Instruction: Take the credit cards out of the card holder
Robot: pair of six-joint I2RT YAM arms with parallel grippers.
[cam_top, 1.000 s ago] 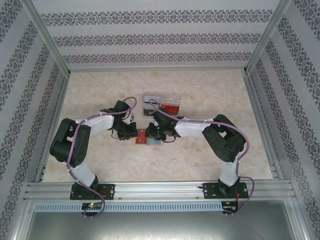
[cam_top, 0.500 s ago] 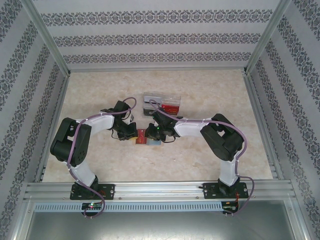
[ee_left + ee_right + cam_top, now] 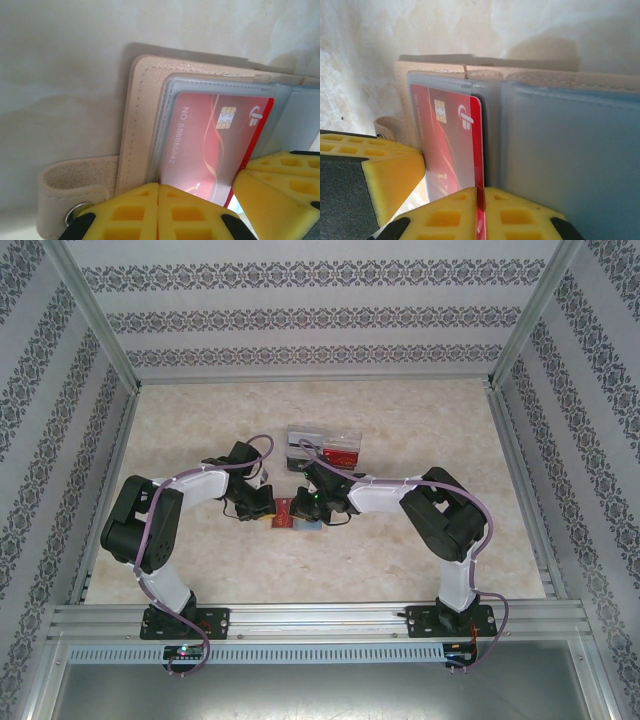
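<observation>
Nearest the arms, the left gripper's (image 3: pixel 158 210) yellow pads are pressing together at the near edge of the open tan folding card holder (image 3: pixel 137 115), which is lying flat on the marbled beige table (image 3: pixel 200 420); whether they are pinching it is unclear. Just beside it, the right gripper (image 3: pixel 481 212) is pinching the edge of the red plastic credit card (image 3: pixel 450 145), which is sitting mostly inside the holder's frosted grey-blue sleeve (image 3: pixel 570 150). Farther back, a clear plastic tray (image 3: pixel 322 433) holding red items is standing apart.

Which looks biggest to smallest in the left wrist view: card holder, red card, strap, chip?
1. card holder, though cut off by the frame
2. red card
3. strap
4. chip
</observation>
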